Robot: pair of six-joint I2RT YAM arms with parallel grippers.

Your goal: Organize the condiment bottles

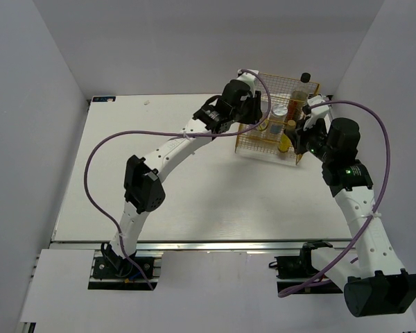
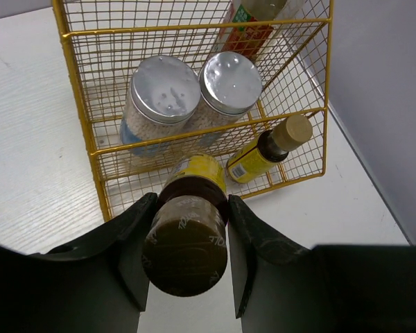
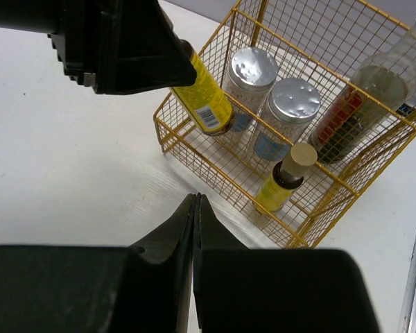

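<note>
My left gripper (image 2: 191, 202) is shut on a tiny brown yellow-labelled bottle (image 2: 187, 236), cap toward the camera. In the right wrist view this bottle (image 3: 202, 97) hangs tilted from the left gripper (image 3: 125, 48), its base at the front left corner of the yellow wire rack (image 3: 229, 173). In the rack stand two white silver-topped cylinders (image 2: 163, 90) (image 2: 230, 82), a second tiny tan-capped bottle (image 2: 263, 152) in the front row, and the tall amber black-capped bottle (image 3: 360, 97) at the back right. My right gripper (image 3: 195, 197) is shut and empty, over the table in front of the rack.
The rack (image 1: 244, 149) stands at the table's far right, close to the right wall. In the top view the left gripper (image 1: 258, 118) is at its left side and the right gripper (image 1: 301, 135) at its near right corner. Purple cables loop over both arms.
</note>
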